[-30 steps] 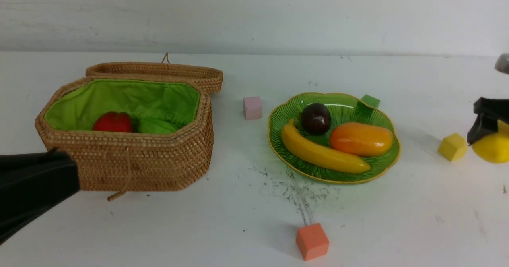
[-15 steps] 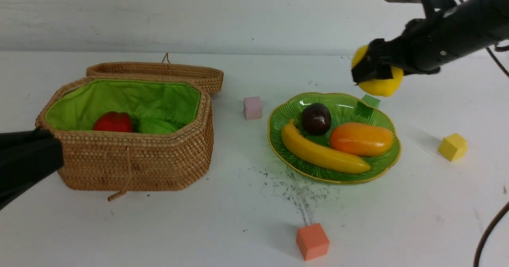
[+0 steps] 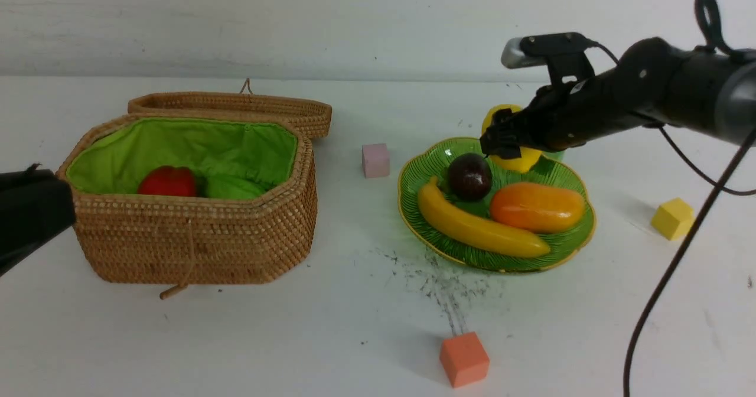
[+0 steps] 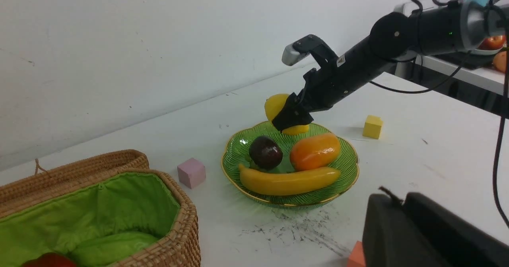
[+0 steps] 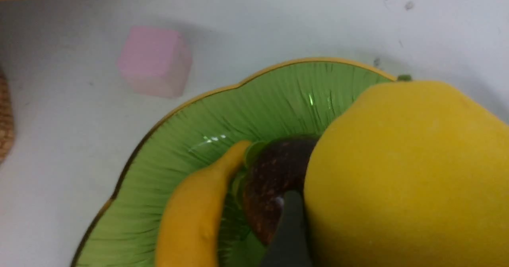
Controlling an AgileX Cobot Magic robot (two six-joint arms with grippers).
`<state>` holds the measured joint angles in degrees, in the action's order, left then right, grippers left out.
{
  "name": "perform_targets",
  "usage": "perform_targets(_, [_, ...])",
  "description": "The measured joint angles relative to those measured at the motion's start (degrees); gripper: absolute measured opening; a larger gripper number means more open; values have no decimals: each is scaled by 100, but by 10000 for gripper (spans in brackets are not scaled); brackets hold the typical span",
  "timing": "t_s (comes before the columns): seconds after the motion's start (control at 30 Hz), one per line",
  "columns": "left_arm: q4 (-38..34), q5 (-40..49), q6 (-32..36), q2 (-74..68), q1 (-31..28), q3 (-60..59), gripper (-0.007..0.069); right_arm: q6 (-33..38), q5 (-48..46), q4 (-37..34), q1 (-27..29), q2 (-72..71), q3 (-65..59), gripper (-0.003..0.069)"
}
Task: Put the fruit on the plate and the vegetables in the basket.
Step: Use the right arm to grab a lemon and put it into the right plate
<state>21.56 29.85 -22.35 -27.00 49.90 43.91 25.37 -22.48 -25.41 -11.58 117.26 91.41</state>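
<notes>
My right gripper point(image 3: 502, 143) is shut on the round yellow lemon point(image 3: 518, 162) and holds it low over the far side of the green plate point(image 3: 567, 249). The lemon fills the right wrist view point(image 5: 405, 179), close beside the mangosteen point(image 3: 469, 176). The mango point(image 3: 536, 207) and banana point(image 3: 478, 227) also lie on the plate. The open wicker basket point(image 3: 201, 237) holds the red pepper point(image 3: 168, 181) and the green gourd point(image 3: 233, 187); the carrot is hidden. My left gripper point(image 3: 65, 205) is shut and empty, left of the basket.
A pink cube point(image 3: 375, 160) sits between the basket and the plate. An orange cube point(image 3: 463, 358) lies near the front, and a yellow cube point(image 3: 672, 218) lies right of the plate. The basket's lid point(image 3: 236, 104) lies open behind it. The right arm's cable point(image 3: 667, 279) hangs at the right.
My right gripper carried the lemon from the table's right edge up, leftward, then down over the plate's far side. My left gripper drew back to the left.
</notes>
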Motion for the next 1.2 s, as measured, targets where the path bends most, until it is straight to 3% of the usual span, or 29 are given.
perform_targets(0.43, [4,17,0,0,0,0,57,0,891,291,0,282,0,597])
perform_targets(1.2, [4,17,-16,0,0,0,70,0,523,347,0,115,17,614])
